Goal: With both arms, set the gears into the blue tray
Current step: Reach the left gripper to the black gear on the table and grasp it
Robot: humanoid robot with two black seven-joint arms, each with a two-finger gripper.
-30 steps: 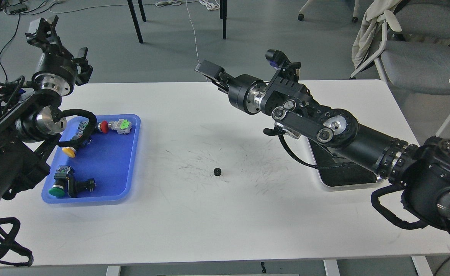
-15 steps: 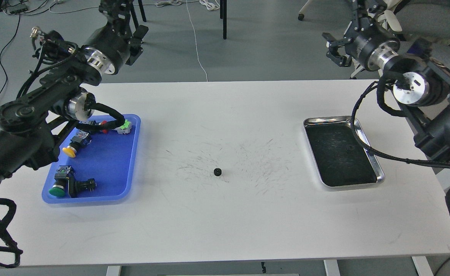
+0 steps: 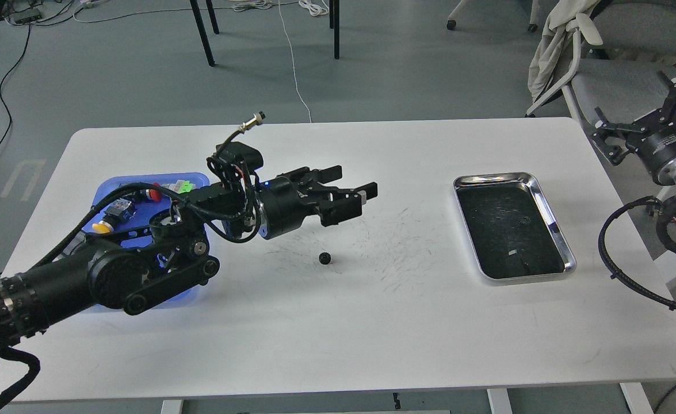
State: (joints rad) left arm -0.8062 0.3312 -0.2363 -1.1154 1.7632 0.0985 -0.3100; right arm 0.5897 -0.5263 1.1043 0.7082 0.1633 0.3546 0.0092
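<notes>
grey floor with loose cables, chair legs and an office chair lies behind a white table (image 3: 338,333) whose middle is scuffed with dark scratch marks. one gear (image 3: 325,259) sits on the bare tabletop in that scuffed patch, alone and touching nothing. a small light fleck shows inside the steel tray (image 3: 562,253) on the right side of the table; whether a second gear lies in there is hard to make out against the tray's dark floor.

the blue tray (image 3: 142,179) lies at the left of the table, largely covered by the left arm (image 3: 113,276), which reaches across it toward the centre. push-buttons (image 3: 113,215) rest in the tray's far end: a yellow-capped one, a red-capped one and a piece with a green part.

the left gripper (image 3: 361,191) hangs above the table, up and to the right of the loose gear and apart from it; its two fingers are spread with a clear gap and nothing between them.

the right gripper (image 3: 640,129) is off the table's right edge, raised beside the chair; its claws look spread, empty, though it is seen small and dark
</notes>
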